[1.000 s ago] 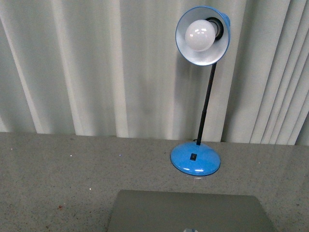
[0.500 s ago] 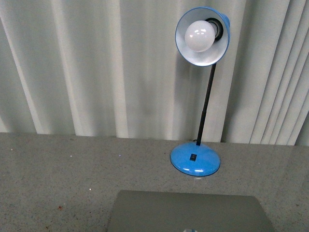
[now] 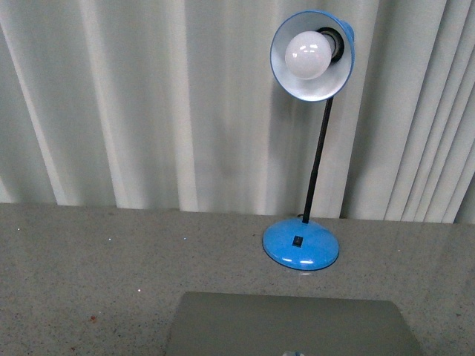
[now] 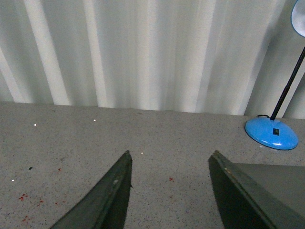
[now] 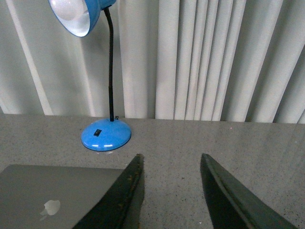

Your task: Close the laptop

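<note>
The grey-silver laptop [image 3: 293,326] lies flat with its lid down on the speckled grey table, at the near edge of the front view. Its lid and shiny apple logo show in the right wrist view [image 5: 52,195], and a corner of it shows in the left wrist view [image 4: 281,183]. My left gripper [image 4: 169,155] is open and empty over bare table, to the laptop's left. My right gripper [image 5: 170,156] is open and empty, just off the laptop's right edge. Neither arm shows in the front view.
A blue desk lamp with a round base [image 3: 300,245] and a white bulb [image 3: 308,52] stands just behind the laptop. A pleated white curtain [image 3: 148,104] hangs along the table's far edge. Small red specks [image 4: 24,198] dot the table on the left.
</note>
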Motion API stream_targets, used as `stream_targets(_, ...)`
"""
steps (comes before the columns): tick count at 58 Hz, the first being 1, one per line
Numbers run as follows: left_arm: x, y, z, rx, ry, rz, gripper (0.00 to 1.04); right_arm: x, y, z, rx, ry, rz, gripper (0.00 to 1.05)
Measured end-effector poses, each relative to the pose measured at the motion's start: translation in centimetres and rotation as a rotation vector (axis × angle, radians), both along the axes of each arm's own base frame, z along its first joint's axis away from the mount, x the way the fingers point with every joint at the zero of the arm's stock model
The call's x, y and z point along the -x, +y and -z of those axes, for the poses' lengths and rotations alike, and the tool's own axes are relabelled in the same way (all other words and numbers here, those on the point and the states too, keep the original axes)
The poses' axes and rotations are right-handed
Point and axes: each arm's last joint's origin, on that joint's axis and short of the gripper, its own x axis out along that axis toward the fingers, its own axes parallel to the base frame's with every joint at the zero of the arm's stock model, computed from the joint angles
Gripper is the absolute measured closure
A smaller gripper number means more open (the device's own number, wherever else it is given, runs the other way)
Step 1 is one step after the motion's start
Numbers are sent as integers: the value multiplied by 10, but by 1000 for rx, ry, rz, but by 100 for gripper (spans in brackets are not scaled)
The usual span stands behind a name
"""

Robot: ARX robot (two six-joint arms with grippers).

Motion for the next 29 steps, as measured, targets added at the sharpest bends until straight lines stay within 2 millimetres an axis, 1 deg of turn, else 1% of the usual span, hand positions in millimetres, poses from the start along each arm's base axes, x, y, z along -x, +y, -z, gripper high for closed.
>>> stream_targets(4, 0, 0, 0, 0, 0, 0, 38, 0, 0, 0, 0, 0, 0, 41)
stream_targets(8, 0, 0, 0, 0, 0, 0, 28, 0, 0, 0, 0, 0, 0, 29)
stream_targets(11, 0, 0, 0, 0, 0, 0, 17, 0, 0, 0, 0, 0, 0, 20)
stream_targets(12, 0, 0, 0, 0, 0, 0, 15, 0, 0, 0, 0, 0, 0, 16)
stream_targets(15, 0, 0, 0, -2, 0, 0, 6, 0, 0, 0, 0, 0, 0, 8)
stream_targets(17, 0, 0, 0, -2, 0, 0, 6, 0, 0, 0, -1, 0, 0, 5)
stream_targets(20, 0, 0, 0, -2, 0, 0, 8, 0, 0, 0, 0, 0, 0, 8)
stream_targets(29, 0, 0, 0, -2, 0, 0, 7, 0, 0, 0, -1, 0, 0, 7)
